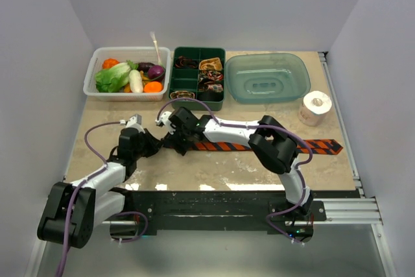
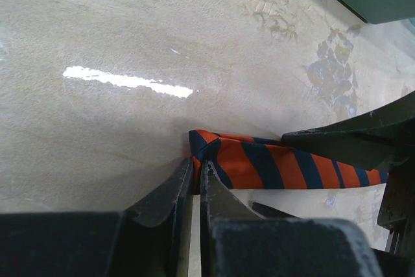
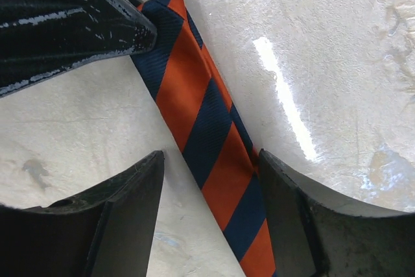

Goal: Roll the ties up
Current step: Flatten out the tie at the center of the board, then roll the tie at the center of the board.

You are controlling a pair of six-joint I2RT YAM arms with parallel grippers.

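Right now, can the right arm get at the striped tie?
Likely yes: the right tool is open and straddles the tie, one finger on each side, with nothing between. The left tool pinches only the tie's end, clear of that spot.

striped tie [image 1: 227,146] partly under right arm [image 1: 237,129], coiled ties [image 1: 211,77] too small to tell

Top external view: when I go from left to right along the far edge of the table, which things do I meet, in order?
Clear bin of vegetables → dark green divided box → translucent teal tray → white paper roll, which sits a little nearer than the others.
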